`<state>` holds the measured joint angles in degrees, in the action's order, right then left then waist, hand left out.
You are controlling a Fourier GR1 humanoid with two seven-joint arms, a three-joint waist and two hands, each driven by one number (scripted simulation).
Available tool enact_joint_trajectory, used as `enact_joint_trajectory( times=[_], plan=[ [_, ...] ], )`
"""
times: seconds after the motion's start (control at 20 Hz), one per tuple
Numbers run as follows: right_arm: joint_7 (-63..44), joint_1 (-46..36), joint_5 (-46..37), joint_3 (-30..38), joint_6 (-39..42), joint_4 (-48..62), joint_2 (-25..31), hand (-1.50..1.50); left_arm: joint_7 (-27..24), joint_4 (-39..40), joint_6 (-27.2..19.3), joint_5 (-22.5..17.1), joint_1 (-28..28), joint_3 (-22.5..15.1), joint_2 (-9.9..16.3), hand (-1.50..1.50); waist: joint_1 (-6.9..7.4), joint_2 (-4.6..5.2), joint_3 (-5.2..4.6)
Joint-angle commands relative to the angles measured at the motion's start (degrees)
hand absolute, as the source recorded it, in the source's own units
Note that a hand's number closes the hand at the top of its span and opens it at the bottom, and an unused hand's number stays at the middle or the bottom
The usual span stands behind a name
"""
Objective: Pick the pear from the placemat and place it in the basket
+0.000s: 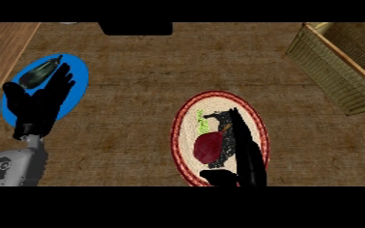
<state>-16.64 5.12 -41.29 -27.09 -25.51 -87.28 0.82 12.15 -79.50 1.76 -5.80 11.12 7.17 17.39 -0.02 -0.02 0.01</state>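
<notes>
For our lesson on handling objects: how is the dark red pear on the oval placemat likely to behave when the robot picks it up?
The pear looks rounded, so it may roll if nudged on the flat placemat. Its smooth-looking skin could slip between the right hand fingers. It probably stays rigid rather than flopping.

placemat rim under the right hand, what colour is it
Red, ringing the oval woven placemat with its cream centre; seen in the head view.

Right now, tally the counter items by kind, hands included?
Hands: 2, left hand, right hand
Mats/plates: 2, blue plate, red-rimmed placemat
Produce: 2, dark red pear, dark item on the blue plate
Baskets: 1, basket
Other: 1, black object at the far edge
Total: 8
</notes>
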Motion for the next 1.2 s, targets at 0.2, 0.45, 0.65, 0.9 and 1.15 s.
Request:
enact_joint_trajectory(
  times=[0.2, 0.45, 0.65, 0.9, 1.15],
  plan=[
    [-6.27, -6.59, -7.81, -3.97, 1.67, 7.44, -0.79, 1.5, 0.61, 0.1, 0.08, 1.2, 0.94, 0.01, -1.12, 0.0, 0.25, 0.04, -0.03],
    [-2.69, -8.43, -4.12, -2.71, -1.94, 12.17, -0.79, 1.5, 2.57, -2.04, 0.09, 1.8, 1.48, 0.22, -2.47, 0.0, 0.1, 0.01, 0.0],
    [-18.37, -15.86, -7.64, -5.3, 0.69, 10.04, -0.77, 1.5, -1.23, 1.79, 3.67, -0.02, 1.29, 3.39, 0.89, 0.0, 0.39, 0.05, -0.05],
    [-35.77, -36.95, -6.22, 11.19, 8.33, 21.37, -0.8, 1.5, 1.73, -0.03, 2.07, 1.36, 4.04, -0.14, -1.67, 0.0, 3.49, 1.13, -0.27],
    [-45.57, -56.1, -5.87, 16.79, 13.71, 34.94, -0.81, 1.5, 2.48, 0.2, 0.88, 3.23, 4.89, -2.54, -3.55, 0.0, 4.91, 1.32, -0.06]
  ],
)
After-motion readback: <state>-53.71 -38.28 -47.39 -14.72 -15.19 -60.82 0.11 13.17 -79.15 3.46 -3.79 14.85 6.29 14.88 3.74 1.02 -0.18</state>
